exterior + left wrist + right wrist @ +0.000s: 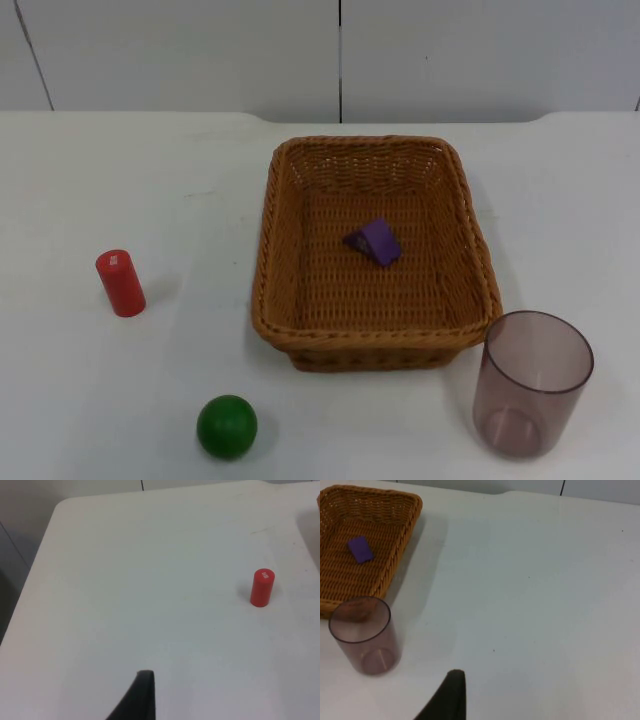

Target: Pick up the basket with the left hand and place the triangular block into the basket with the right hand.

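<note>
A: Top view, left to right: a red upright cylinder block point(120, 283) on the white surface point(100, 180), a green wooden ball point(227, 426) nearer the front, then the brown woven wicker basket point(372, 252) in the middle, resting on the surface.

B: And the purple triangular block point(374, 241)?

A: It lies inside the basket, about mid-floor, with its long axis running on a slant. A tinted clear plastic cup point(531, 383) stands upright just beside the basket's front right corner.

B: Where are the claws?

A: The left claw point(141, 696) hangs over bare surface with the red cylinder well apart from it; the basket lies beyond that cylinder. The right claw point(451, 695) hovers near the cup, basket beyond it. I cannot tell how far either is open, and neither holds anything I can see.

B: So what matters next?

A: By my reading, the block is placed. If the left arm goes for the basket's near rim, the cylinder and the green ball stand close to its path.
</note>
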Tool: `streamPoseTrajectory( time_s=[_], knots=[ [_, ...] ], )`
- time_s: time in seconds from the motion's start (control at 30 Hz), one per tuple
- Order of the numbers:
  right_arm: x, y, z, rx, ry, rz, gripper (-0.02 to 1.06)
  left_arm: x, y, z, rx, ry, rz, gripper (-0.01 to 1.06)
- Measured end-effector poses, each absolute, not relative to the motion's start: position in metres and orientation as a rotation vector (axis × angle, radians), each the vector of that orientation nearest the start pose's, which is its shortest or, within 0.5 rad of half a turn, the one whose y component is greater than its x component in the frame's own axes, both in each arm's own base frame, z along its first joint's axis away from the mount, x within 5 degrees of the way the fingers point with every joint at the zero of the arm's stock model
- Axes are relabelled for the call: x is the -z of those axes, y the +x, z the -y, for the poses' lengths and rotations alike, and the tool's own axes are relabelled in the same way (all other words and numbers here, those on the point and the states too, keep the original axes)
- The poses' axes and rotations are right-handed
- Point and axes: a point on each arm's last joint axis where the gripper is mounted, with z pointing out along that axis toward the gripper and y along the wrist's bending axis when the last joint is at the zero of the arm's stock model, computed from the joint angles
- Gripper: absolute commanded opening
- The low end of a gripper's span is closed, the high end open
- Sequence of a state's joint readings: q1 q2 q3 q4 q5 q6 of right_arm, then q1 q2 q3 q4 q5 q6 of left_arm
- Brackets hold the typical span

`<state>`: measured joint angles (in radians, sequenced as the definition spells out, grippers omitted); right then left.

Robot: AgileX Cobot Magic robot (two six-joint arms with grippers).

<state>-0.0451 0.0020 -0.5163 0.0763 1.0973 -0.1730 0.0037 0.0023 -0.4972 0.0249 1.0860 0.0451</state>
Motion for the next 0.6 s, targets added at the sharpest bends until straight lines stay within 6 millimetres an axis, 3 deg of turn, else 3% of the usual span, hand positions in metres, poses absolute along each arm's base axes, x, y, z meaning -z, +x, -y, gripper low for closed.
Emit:
streamPoseTrajectory(
  time_s=[0.6],
  knots=[
    [-0.2791,-0.0078,-0.0010,0.053,-0.012,-2.063,1.05,-0.2745,-0.0053,-0.0020,-0.060,0.042,-2.074,1.05]
  ],
)
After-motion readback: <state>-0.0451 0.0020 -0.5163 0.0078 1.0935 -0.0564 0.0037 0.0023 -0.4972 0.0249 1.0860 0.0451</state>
